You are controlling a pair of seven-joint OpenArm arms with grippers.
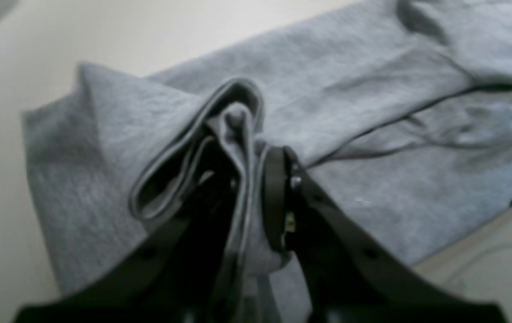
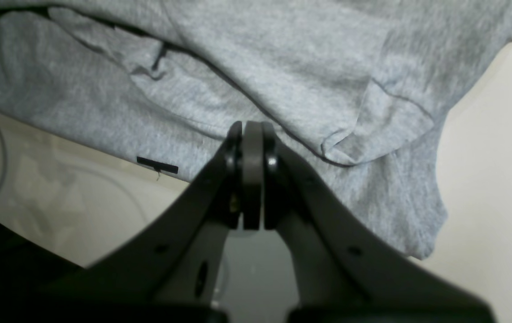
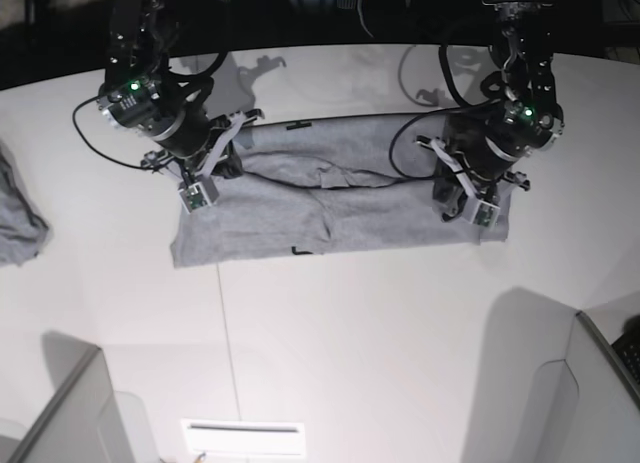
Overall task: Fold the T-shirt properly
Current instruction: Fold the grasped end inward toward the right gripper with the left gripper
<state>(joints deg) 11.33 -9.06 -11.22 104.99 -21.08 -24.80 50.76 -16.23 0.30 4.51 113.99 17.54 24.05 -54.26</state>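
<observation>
T-shirt (image 1: 372,112): cut off at right edge of left wrist view, blurred throughout. Left hand (image 1: 256,179): inner pads hidden by bunched cloth. Grey cloth (image 3: 18,228): cropped at base view's left edge.

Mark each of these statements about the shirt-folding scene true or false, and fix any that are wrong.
1. The left claw is shut on a bunched fold of the T-shirt. True.
2. The right claw grips a thick wad of cloth between its fingers. False: its fingers are pressed together with no cloth visible between them, and its tip is well above the shirt.
3. The T-shirt hangs in the air above the table. False: it lies spread across the table, only the pinched fold raised.
4. A second, smaller piece of grey cloth lies at the edge of the base view, apart from the T-shirt. True.
5. The two arms are at opposite ends of the T-shirt. True.
</observation>
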